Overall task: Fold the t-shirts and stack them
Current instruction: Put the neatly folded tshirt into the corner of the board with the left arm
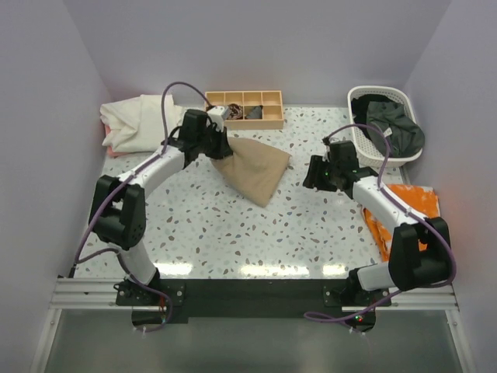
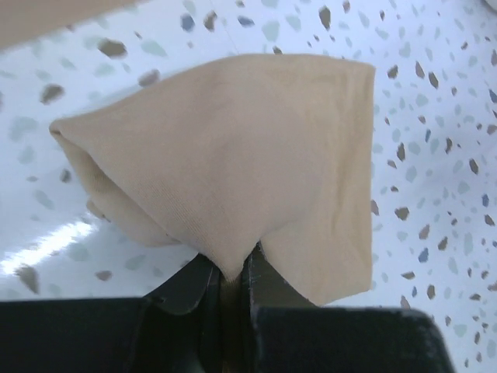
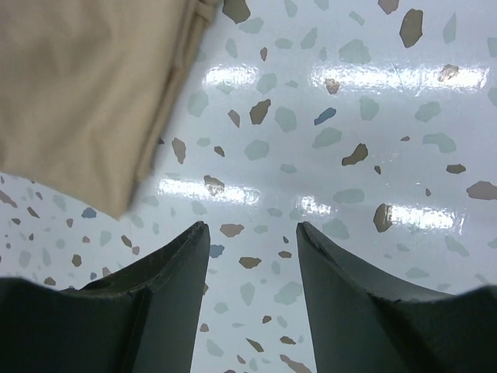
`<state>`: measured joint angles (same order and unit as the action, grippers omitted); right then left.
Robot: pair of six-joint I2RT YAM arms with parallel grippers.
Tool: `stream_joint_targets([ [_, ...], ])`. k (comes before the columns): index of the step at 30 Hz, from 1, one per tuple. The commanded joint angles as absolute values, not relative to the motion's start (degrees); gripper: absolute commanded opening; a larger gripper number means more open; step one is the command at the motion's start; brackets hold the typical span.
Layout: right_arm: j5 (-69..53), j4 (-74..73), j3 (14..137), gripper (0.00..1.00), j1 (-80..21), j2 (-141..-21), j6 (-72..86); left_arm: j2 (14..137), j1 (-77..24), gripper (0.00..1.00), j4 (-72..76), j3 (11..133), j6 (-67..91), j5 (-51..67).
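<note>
A folded tan-beige t-shirt (image 1: pixel 256 167) lies on the speckled table, its back-left corner lifted. My left gripper (image 1: pixel 220 148) is shut on that corner; in the left wrist view the cloth (image 2: pixel 233 163) hangs pinched between the black fingers (image 2: pixel 268 284). My right gripper (image 1: pixel 314 172) is open and empty, low over the bare table to the right of the shirt; the shirt's edge (image 3: pixel 85 93) shows at the upper left of the right wrist view. A cream-white shirt (image 1: pixel 140 123) lies at the back left. Dark green/black shirts (image 1: pixel 392 126) fill the basket.
A white laundry basket (image 1: pixel 371 148) stands at the back right. A wooden divided tray (image 1: pixel 270 120) with small dark items sits at the back middle. An orange cloth (image 1: pixel 415 203) lies at the right edge. Walls close in the left, back and right.
</note>
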<state>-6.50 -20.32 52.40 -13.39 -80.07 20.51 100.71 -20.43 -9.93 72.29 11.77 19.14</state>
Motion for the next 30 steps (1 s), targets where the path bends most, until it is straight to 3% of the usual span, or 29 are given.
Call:
stream_joint_targets([
  [1,-5.45,-21.10,54.84,0.53,-13.54,-81.38,18.99,99.84,-19.16,0.00,-19.31,83.13,3.09,10.21],
  [16,-6.41,-19.16,56.60,0.53,-13.53,-87.18,18.98,115.29,-3.88,0.00,-37.52,125.57,-12.21,1.41],
  [22,-7.47,-18.54,58.09,0.53,-13.45,-90.61,18.99,121.72,3.51,0.00,-35.51,130.08,-14.68,0.96],
  [30,-8.09,-18.55,59.85,0.52,-13.45,-95.09,18.81,128.83,12.21,0.00,-27.61,125.51,-11.16,1.15],
])
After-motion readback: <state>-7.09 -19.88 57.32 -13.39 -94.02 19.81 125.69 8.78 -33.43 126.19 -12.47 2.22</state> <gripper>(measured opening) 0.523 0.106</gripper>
